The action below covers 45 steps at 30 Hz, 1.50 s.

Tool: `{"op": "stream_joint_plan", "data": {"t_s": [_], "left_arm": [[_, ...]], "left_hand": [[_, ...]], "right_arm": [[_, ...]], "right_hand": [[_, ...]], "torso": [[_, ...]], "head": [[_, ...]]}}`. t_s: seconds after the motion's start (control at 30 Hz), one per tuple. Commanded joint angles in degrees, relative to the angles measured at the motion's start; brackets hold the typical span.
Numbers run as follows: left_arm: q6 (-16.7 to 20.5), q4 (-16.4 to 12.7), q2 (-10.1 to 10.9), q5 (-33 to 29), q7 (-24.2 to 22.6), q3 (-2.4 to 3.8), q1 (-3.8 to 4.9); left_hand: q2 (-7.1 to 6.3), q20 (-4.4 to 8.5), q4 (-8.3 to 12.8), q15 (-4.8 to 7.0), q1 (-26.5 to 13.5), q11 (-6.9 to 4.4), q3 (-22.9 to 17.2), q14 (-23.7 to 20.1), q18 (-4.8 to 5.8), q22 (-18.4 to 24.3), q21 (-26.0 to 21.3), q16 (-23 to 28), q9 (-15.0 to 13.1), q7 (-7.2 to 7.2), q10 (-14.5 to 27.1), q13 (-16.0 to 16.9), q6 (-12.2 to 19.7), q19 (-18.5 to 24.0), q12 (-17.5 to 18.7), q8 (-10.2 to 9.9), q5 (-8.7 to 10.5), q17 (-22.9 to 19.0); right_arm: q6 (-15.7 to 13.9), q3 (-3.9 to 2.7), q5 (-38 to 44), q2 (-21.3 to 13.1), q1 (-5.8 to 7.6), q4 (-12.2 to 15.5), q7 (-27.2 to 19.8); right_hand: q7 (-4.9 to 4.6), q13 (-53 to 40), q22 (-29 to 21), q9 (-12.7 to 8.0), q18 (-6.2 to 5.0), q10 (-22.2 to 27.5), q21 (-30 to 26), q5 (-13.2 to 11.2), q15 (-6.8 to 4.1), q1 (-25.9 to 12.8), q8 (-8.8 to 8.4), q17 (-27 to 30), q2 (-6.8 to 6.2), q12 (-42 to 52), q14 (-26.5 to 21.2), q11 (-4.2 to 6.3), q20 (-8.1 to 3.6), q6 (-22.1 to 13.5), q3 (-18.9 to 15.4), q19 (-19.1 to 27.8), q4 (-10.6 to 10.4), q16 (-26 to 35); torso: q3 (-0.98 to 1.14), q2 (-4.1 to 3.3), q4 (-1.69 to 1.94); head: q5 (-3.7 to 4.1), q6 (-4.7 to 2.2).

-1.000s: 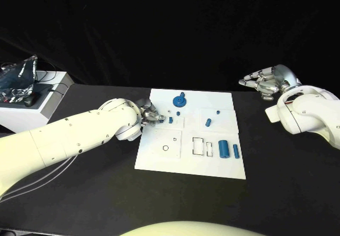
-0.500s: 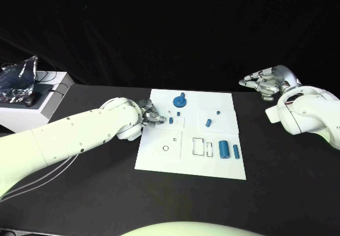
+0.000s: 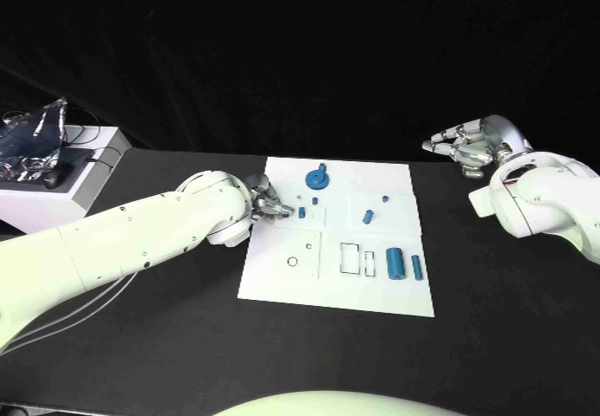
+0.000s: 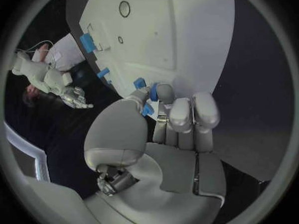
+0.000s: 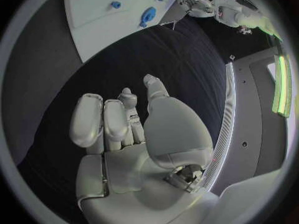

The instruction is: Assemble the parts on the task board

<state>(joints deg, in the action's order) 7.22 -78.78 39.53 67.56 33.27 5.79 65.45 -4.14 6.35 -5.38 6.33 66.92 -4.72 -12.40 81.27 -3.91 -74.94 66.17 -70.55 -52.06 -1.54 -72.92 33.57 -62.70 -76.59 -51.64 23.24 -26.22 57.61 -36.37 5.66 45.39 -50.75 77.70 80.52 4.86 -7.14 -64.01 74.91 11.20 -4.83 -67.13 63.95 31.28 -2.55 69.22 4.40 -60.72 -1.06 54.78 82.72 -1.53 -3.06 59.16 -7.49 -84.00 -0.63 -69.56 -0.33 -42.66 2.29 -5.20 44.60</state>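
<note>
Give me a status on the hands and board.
Left hand at board's left edge, fingers at a small blue part. Right hand off the board, holding nothing. Nothing blocking.

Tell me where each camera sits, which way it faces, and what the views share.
Head view: on the robot's head, looking down at the task board; both arms enter.
Left wrist view: behind the left hand, facing the board's blue parts.
Right wrist view: behind the right hand, held off the board, facing the table.
Shared: the round blue part shows in head and right wrist views.
</note>
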Motion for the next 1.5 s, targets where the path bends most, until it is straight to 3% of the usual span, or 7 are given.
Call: {"op": "stream_joint_plan", "data": {"t_s": [0.03,0.3,0.57,0.7,0.87,1.07,1.5], "left_arm": [[-1.8,0.2,-0.1,0.8,1.4,-0.29,-0.34],[-1.4,0.1,0.0,1.1,1.3,-0.29,-0.35],[-0.9,0.0,0.1,1.1,1.1,-0.27,-0.35],[-0.6,-0.1,0.2,1.0,0.9,-0.26,-0.36],[-0.4,-0.1,0.2,0.8,0.5,-0.27,-0.35],[0.3,-0.3,0.3,0.6,0.0,-0.27,-0.35],[2.6,-1.3,0.7,0.7,-1.1,-0.26,-0.37]], "left_hand": [[-0.1,0.29,-0.9,0.51,0.2,-0.2,1.4,0.0,0.92,-5.5,0.2,-0.2,-2.4,-0.11,-0.1,-0.1,-0.1,0.0,-0.2,-0.4,0.03,0.0],[-1.25,0.33,-4.3,0.55,-2.5,-0.24,-0.8,0.0,0.92,-5.4,0.1,-0.3,-2.9,-0.2,0.0,-0.3,-0.1,0.0,-0.4,-0.1,-0.41,0.1],[-0.9,0.3,-4.8,0.59,-4.0,-0.26,-2.7,0.0,0.91,-5.5,0.2,-0.5,-3.3,-0.17,-0.1,-0.5,0.1,-0.1,-0.6,0.2,-0.43,0.3],[-1.37,0.22,-1.6,0.6,-4.7,-0.23,-12.0,0.0,0.88,-5.5,0.3,-0.5,-3.6,0.21,0.0,-0.7,0.6,0.0,-0.5,0.4,-0.34,0.2],[-0.86,0.1,5.7,0.38,-9.4,-0.14,-24.1,0.0,0.72,-5.6,0.4,-0.3,-4.6,0.48,0.0,-0.9,1.2,0.0,-0.4,1.2,-0.17,0.0],[-0.18,0.03,7.3,0.41,-10.4,-0.08,-25.4,0.0,0.7,-5.7,0.5,-0.4,-4.7,0.45,-0.1,-1.1,1.3,0.0,-0.5,1.4,-0.19,-0.1],[0.53,-0.08,7.9,0.36,-10.6,-0.07,-26.2,0.0,0.64,-5.7,0.6,-0.5,-4.7,0.52,0.0,-1.1,1.3,0.0,-0.5,1.4,-0.04,0.0]], "right_arm": [[0.0,-0.02,0.6,-0.1,-0.02,0.1,-0.5],[0.0,-0.02,0.6,-0.1,-0.02,0.0,-0.5],[0.0,-0.02,0.6,0.0,-0.03,0.0,-0.6],[0.0,-0.02,0.6,0.0,-0.04,0.1,-0.6],[0.1,-0.02,0.6,0.0,-0.04,0.1,-0.6],[0.1,-0.02,0.6,-0.1,-0.04,0.1,-0.6],[0.1,-0.02,0.6,-0.2,-0.04,0.1,-0.6]], "right_hand": [[-0.3,0.0,8.6,-0.1,-0.28,0.2,-0.2,0.2,-0.21,0.0,-0.36,0.0,0.27,-0.3,0.0,0.15,-0.44,0.1,0.0,-2.3,0.1,0.3],[-0.3,0.0,8.6,-0.1,-0.28,0.2,-0.2,0.2,-0.21,0.0,-0.36,0.0,0.27,-0.3,0.0,0.15,-0.44,0.1,0.0,-2.3,0.1,0.3],[-0.3,0.0,8.6,-0.1,-0.28,0.2,-0.2,0.2,-0.21,0.0,-0.36,0.0,0.27,-0.3,0.0,0.15,-0.44,0.1,0.0,-2.3,0.1,0.3],[-0.3,0.0,8.6,-0.1,-0.28,0.2,-0.2,0.2,-0.21,0.0,-0.36,0.0,0.27,-0.3,0.0,0.15,-0.44,0.1,0.0,-2.3,0.1,0.3],[-0.3,0.0,8.6,-0.1,-0.28,0.2,-0.2,0.2,-0.21,0.0,-0.36,0.0,0.27,-0.3,0.0,0.15,-0.44,0.1,0.0,-2.3,0.1,0.3],[-0.3,0.0,8.6,-0.1,-0.28,0.2,-0.2,0.2,-0.21,0.0,-0.36,0.0,0.27,-0.3,0.0,0.15,-0.44,0.1,0.0,-2.3,0.1,0.3],[-0.3,0.0,8.6,-0.1,-0.28,0.2,-0.2,0.2,-0.21,0.0,-0.36,0.0,0.27,-0.3,0.0,0.15,-0.44,0.1,0.0,-2.3,0.1,0.3]], "torso": [[-0.01,0.0,0.0],[-0.05,0.0,0.06],[-0.07,-0.02,0.01],[-0.05,-0.03,0.03],[-0.05,0.01,0.05],[-0.02,-0.01,0.05],[-0.03,-0.03,0.0]], "head": [[-0.01,-0.1],[-0.08,-0.13],[-0.13,-0.05],[-0.15,-0.08],[-0.16,0.05],[-0.12,0.12],[-0.05,0.23]]}}
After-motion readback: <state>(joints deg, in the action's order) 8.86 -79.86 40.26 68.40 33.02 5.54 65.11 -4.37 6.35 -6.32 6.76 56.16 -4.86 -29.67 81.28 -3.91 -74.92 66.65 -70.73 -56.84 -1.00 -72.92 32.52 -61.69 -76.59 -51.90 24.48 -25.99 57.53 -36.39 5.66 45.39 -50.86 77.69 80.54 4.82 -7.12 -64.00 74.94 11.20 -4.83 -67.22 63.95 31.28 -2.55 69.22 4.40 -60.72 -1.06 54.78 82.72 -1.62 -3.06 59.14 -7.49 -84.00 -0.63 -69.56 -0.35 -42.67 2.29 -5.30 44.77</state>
